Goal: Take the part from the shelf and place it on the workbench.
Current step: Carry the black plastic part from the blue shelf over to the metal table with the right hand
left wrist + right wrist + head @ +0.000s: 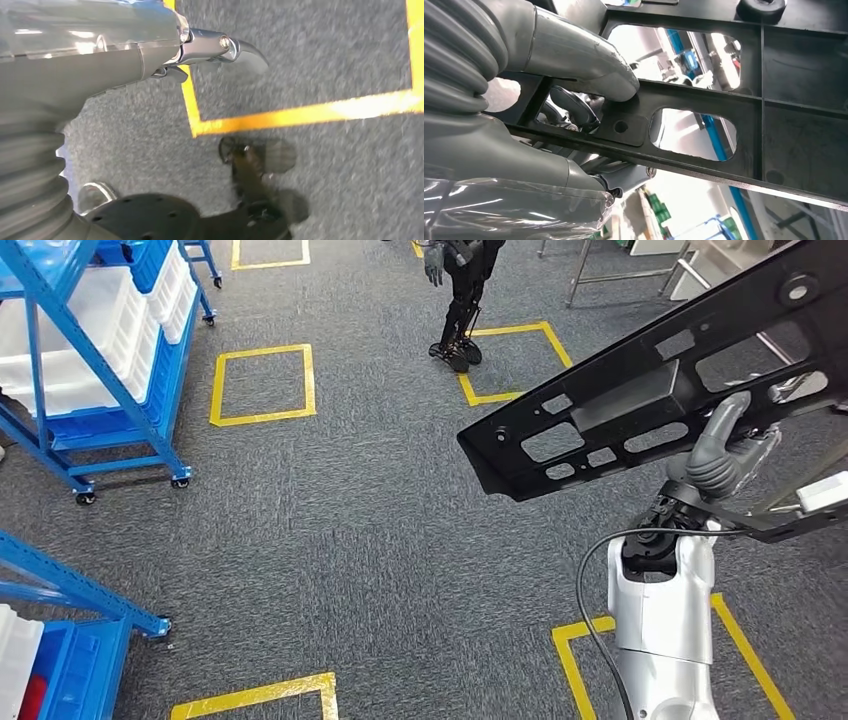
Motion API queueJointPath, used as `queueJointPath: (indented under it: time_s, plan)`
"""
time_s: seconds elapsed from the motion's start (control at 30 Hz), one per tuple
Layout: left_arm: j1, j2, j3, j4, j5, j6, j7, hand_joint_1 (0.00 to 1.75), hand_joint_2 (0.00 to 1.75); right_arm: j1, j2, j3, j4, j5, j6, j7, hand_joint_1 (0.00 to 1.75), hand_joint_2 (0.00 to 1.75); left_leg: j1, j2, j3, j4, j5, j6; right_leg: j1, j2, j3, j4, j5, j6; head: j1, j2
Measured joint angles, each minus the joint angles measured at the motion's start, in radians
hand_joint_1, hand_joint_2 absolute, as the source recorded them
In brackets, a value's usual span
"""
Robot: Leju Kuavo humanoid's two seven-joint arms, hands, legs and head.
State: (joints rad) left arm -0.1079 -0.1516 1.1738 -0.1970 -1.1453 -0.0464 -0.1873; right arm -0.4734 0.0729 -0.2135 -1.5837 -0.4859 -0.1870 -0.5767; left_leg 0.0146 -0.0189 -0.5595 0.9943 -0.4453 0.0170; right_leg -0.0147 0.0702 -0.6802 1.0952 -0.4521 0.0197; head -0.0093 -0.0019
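Right hand (722, 455) gripping black part (640, 390), thumb (579, 55) pressed on one face, darker fingers (571, 107) hooked through a cutout. Part held in the air above grey carpet (380, 540), tilted, lower end toward blue shelf rack (90, 360). Left hand (150, 55) hanging over carpet beside yellow floor tape (300, 112); fingers open, holding nothing.
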Motion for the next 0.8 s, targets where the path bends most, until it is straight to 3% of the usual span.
queueJointPath:
  time_s: [0.03, 0.07, 0.1, 0.13, 0.17, 0.23, 0.3, 0.33, 0.4, 0.47, 0.53, 0.6, 0.63, 0.67, 0.7, 0.77, 0.8]
  plan:
    - [0.002, 0.001, 0.000, 0.000, 0.004, 0.000, 0.004, 0.00, 1.75, -0.007, 0.003, 0.006, 0.006, 0.009, -0.009, -0.001, 1.75, 1.75, -0.002, 0.013, 0.001, -0.002, 0.001, 0.002, 0.002, -0.034, -0.028, 0.059, -0.031, 0.002, 0.000, 0.000]
    - [0.004, 0.001, 0.001, 0.000, 0.007, -0.002, 0.010, 0.00, 1.75, -0.011, 0.008, 0.014, 0.011, 0.018, -0.021, -0.002, 1.75, 1.75, -0.004, 0.027, 0.001, -0.002, 0.000, 0.003, 0.000, -0.050, -0.059, 0.124, -0.059, 0.003, 0.000, 0.000]
    - [0.007, 0.002, 0.002, 0.000, 0.010, -0.004, 0.015, 0.00, 1.75, -0.010, 0.014, 0.024, 0.016, 0.027, -0.034, -0.004, 1.75, 1.75, -0.004, 0.041, 0.001, -0.001, -0.001, 0.003, -0.002, -0.059, -0.082, 0.173, -0.074, 0.005, 0.000, 0.000]
    - [0.008, 0.002, 0.002, 0.000, 0.011, -0.008, 0.022, 0.00, 1.75, -0.005, 0.023, 0.036, 0.020, 0.035, -0.048, -0.008, 1.75, 1.75, -0.004, 0.056, 0.001, -0.001, -0.003, 0.003, -0.004, -0.064, -0.090, 0.190, -0.071, 0.007, 0.000, 0.000]
    - [0.009, 0.002, 0.003, 0.000, 0.012, -0.010, 0.027, 0.00, 1.75, -0.001, 0.032, 0.047, 0.022, 0.042, -0.058, -0.013, 1.75, 1.75, -0.004, 0.070, 0.002, 0.001, -0.005, 0.001, -0.007, -0.071, -0.077, 0.167, -0.050, 0.009, 0.000, 0.000]
    - [0.008, 0.002, 0.005, 0.000, 0.012, -0.012, 0.036, 0.00, 1.75, 0.004, 0.052, 0.067, 0.021, 0.053, -0.073, -0.020, 1.75, 1.75, -0.004, 0.095, 0.004, 0.007, -0.013, -0.007, -0.008, -0.109, -0.005, 0.036, 0.007, 0.010, 0.000, 0.000]
    - [0.008, 0.003, 0.007, 0.000, 0.014, -0.010, 0.039, 0.00, 1.75, 0.005, 0.068, 0.080, 0.017, 0.059, -0.078, -0.019, 1.75, 1.75, -0.009, 0.114, 0.007, 0.014, -0.023, -0.019, 0.000, -0.144, 0.042, -0.054, 0.029, 0.000, 0.000, 0.000]
    - [0.008, 0.004, 0.008, 0.000, 0.016, -0.008, 0.038, 0.00, 1.75, 0.005, 0.074, 0.083, 0.016, 0.061, -0.080, -0.016, 1.75, 1.75, -0.012, 0.123, 0.010, 0.014, -0.026, -0.025, 0.004, -0.145, 0.044, -0.061, 0.024, -0.006, 0.000, 0.000]
    - [0.007, 0.005, 0.010, 0.000, 0.020, -0.005, 0.034, 0.00, 1.75, 0.006, 0.085, 0.086, 0.013, 0.068, -0.081, -0.008, 1.75, 1.75, -0.012, 0.139, 0.017, 0.014, -0.033, -0.038, 0.006, -0.118, 0.044, -0.062, 0.025, -0.019, 0.000, 0.000]
    - [0.005, 0.006, 0.012, 0.000, 0.026, -0.004, 0.028, 0.00, 1.75, 0.004, 0.094, 0.090, 0.008, 0.075, -0.081, -0.001, 1.75, 1.75, -0.006, 0.102, 0.012, 0.038, -0.056, -0.049, 0.002, -0.094, 0.046, -0.066, 0.028, -0.031, 0.000, 0.000]
    - [0.004, 0.008, 0.016, 0.000, 0.030, -0.004, 0.025, 0.00, 1.75, 0.001, 0.106, 0.098, 0.005, 0.079, -0.081, 0.003, 1.75, 1.75, -0.001, 0.043, -0.033, 0.141, -0.115, -0.054, 0.000, -0.070, 0.048, -0.068, 0.028, -0.042, 0.000, 0.000]
    - [0.008, 0.008, 0.020, 0.000, 0.032, -0.003, 0.025, 0.00, 1.75, 0.002, 0.118, 0.104, 0.006, 0.080, -0.081, 0.008, 1.75, 1.75, -0.002, 0.027, -0.102, 0.279, -0.172, -0.054, 0.003, -0.042, 0.047, -0.067, 0.028, -0.048, 0.000, 0.000]
    - [0.009, 0.008, 0.022, 0.000, 0.034, -0.001, 0.025, 0.00, 1.75, 0.002, 0.122, 0.106, 0.007, 0.082, -0.080, 0.010, 1.75, 1.75, -0.002, 0.026, -0.123, 0.317, -0.178, -0.053, 0.005, -0.027, 0.047, -0.067, 0.029, -0.049, 0.000, 0.000]
    - [0.011, 0.008, 0.024, 0.000, 0.037, 0.002, 0.027, 0.00, 1.75, 0.002, 0.124, 0.108, 0.008, 0.083, -0.080, 0.011, 1.75, 1.75, -0.002, 0.025, -0.126, 0.314, -0.161, -0.051, 0.006, -0.012, 0.048, -0.066, 0.029, -0.050, 0.000, 0.000]
    - [0.011, 0.007, 0.026, 0.000, 0.039, 0.006, 0.028, 0.00, 1.75, 0.002, 0.125, 0.109, 0.009, 0.084, -0.080, 0.013, 1.75, 1.75, -0.002, 0.020, -0.110, 0.274, -0.128, -0.047, 0.006, 0.002, 0.049, -0.066, 0.029, -0.049, 0.000, 0.000]
    - [0.012, 0.007, 0.028, 0.000, 0.041, 0.012, 0.032, 0.00, 1.75, 0.002, 0.126, 0.111, 0.011, 0.084, -0.076, 0.012, 1.75, 1.75, -0.001, -0.024, -0.050, 0.131, -0.053, -0.036, 0.007, 0.030, 0.049, -0.064, 0.030, -0.046, 0.000, 0.000]
    - [0.012, 0.007, 0.029, 0.000, 0.040, 0.015, 0.033, 0.00, 1.75, 0.002, 0.126, 0.112, 0.011, 0.080, -0.072, 0.012, 1.75, 1.75, 0.000, -0.046, -0.025, 0.075, -0.032, -0.031, 0.007, 0.043, 0.047, -0.062, 0.031, -0.042, 0.000, 0.000]
